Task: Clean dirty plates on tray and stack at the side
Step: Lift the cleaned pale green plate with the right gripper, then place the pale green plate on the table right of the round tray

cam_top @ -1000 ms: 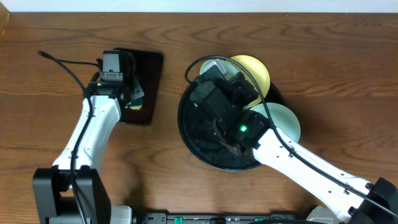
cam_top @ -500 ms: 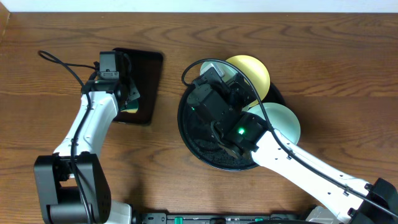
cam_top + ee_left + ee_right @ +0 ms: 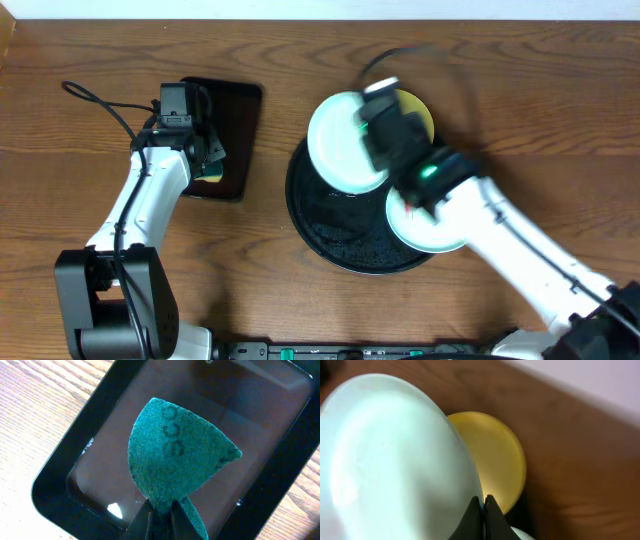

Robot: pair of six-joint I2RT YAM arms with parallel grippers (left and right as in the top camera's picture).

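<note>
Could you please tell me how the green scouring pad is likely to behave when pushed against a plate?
The green scouring pad bunches where the left gripper pinches it, so it is probably floppy. It fans out unsupported, suggesting lightness. Its coarse face should likely grip, not slide.

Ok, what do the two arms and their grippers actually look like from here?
Both arms have white link shells with black joints: left arm, right arm. A green light glows on the right wrist. A black cable loops off the left wrist. The left gripper and right gripper have slim black fingers.
</note>
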